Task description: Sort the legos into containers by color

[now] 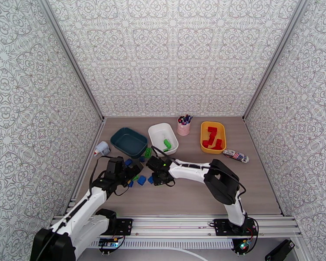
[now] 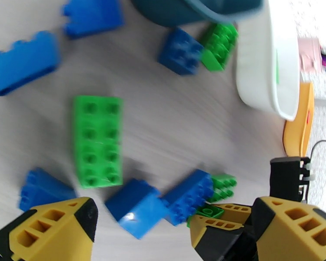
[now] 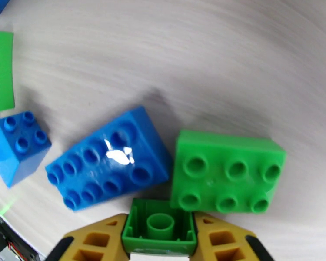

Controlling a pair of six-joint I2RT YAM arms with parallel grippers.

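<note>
My right pincer (image 3: 161, 238) is clamped on a small green brick (image 3: 159, 225), low over the surface (image 3: 206, 61) on the near side of the white tub (image 1: 158, 133), which I judge takes the greens. My left pincer (image 2: 171, 233) hangs wide above loose blue bricks (image 2: 134, 209) there.

L-wrist view: motion-blurred throughout; teal tub (image 2: 193, 9) and white tub (image 2: 258, 61) cut by top edge; yellow tub (image 2: 297, 127) edge-on, interior hidden. R-wrist view: small green brick (image 3: 159, 222) in right gripper (image 3: 159, 235) whole, just above btm edge; left-hand green brick (image 3: 0, 70) cropped at left edge.
</note>
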